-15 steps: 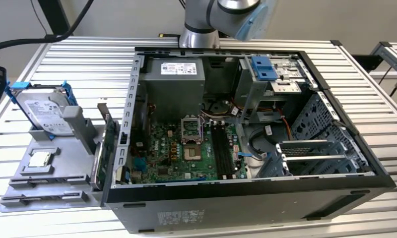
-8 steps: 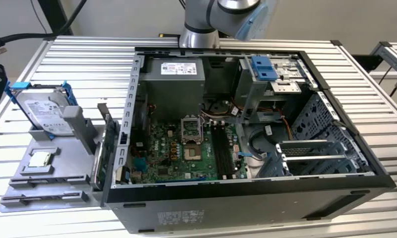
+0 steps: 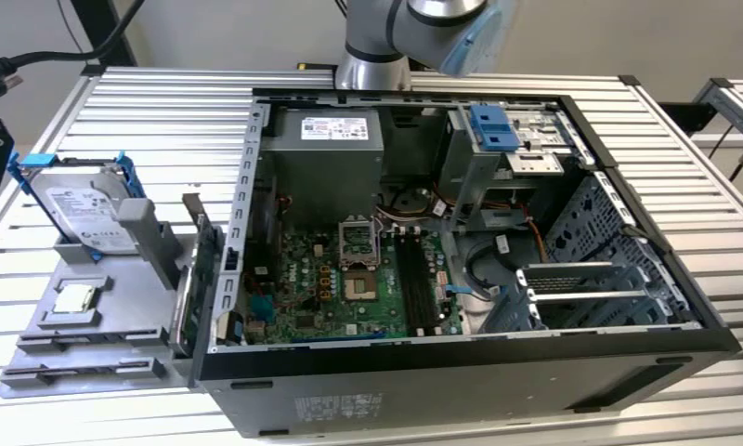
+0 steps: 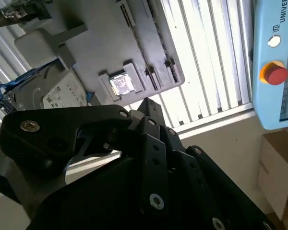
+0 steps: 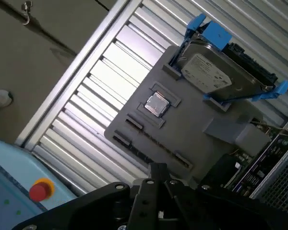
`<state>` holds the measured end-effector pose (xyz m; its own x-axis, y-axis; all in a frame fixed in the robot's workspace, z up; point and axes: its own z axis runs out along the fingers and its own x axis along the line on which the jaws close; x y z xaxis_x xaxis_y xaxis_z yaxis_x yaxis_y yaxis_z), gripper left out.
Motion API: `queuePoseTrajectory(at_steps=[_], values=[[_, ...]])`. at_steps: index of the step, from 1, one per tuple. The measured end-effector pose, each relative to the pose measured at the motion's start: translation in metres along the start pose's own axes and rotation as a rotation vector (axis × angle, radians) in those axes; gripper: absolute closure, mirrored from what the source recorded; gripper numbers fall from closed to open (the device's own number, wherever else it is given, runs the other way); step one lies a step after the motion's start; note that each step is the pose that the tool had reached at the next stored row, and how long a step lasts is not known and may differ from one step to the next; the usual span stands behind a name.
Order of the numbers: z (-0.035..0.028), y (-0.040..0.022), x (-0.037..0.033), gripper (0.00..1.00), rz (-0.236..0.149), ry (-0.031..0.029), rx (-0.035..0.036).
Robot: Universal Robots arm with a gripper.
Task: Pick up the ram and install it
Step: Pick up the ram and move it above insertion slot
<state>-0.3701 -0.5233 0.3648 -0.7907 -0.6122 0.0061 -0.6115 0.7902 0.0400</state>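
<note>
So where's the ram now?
In the exterior view, the ram sits in the long slotted holders at the front of the gray tray, toward the exterior view's left.

Soft, even light fills the exterior view, leaving the ribbed worktop [image 3: 136, 111] pale and the inside of the computer case [image 3: 346, 279] in shade. In both wrist views the worktop [image 4: 206, 52] [image 5: 110, 81] glares almost white, while the grey tray [image 5: 182, 129] stays evenly lit.

Ribbed metal table [image 3: 161, 102], open computer case [image 3: 471, 400] on it, grey parts tray [image 3: 130, 311] just beside the case
</note>
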Motion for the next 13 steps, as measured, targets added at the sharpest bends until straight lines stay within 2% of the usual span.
queuePoseTrajectory(at_steps=[13], values=[[0.0,0.0,0.0,1.0,-0.227,0.0083,0.002]])
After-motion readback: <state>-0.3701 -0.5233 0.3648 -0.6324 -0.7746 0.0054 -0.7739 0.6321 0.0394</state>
